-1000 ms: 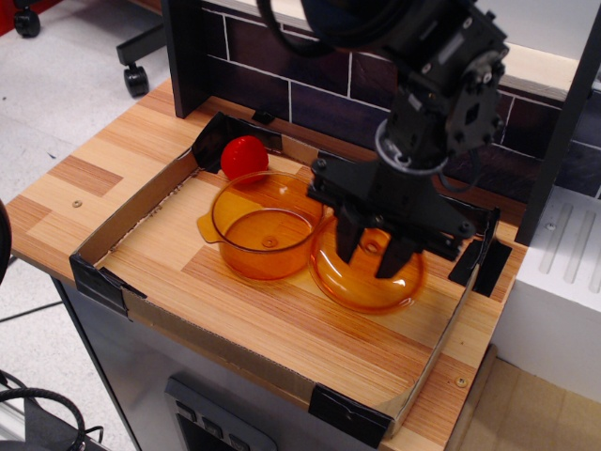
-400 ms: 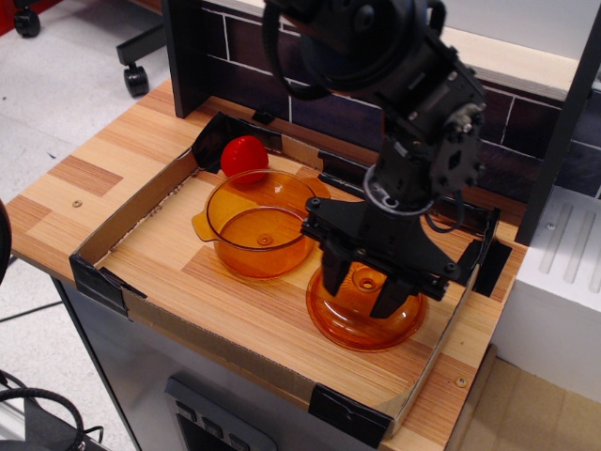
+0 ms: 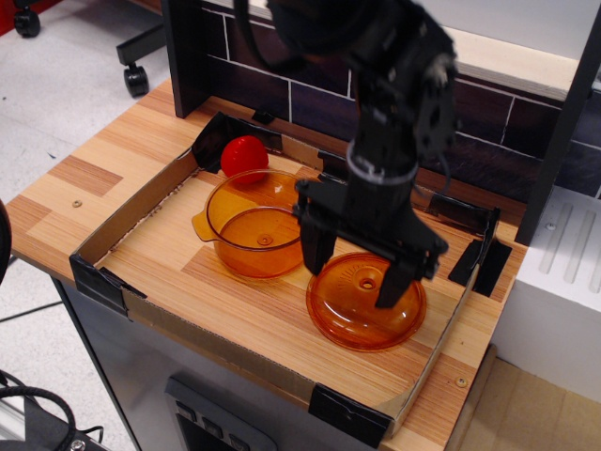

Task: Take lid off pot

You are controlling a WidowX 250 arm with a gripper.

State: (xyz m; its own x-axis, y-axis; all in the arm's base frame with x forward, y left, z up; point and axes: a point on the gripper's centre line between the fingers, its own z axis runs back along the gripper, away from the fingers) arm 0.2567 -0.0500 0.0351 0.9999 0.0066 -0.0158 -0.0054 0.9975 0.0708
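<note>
Here the lid (image 3: 364, 303) is seen lying on the tray (image 3: 141, 211) beside the open pot (image 3: 254, 230), with the gripper (image 3: 355, 271) spread open above it. Light, stiff, slippery plastic is judged; its small knob is best pinched.

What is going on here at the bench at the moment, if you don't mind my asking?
A single robot arm has set down the lid of a small orange pot. The lid already lies on the wooden tray, to the right of the pot and apart from it, and the pot stands open. The end effector is just above the lid with its fingers spread wide on either side of the knob, holding nothing. A red ball sits behind the pot.
</note>
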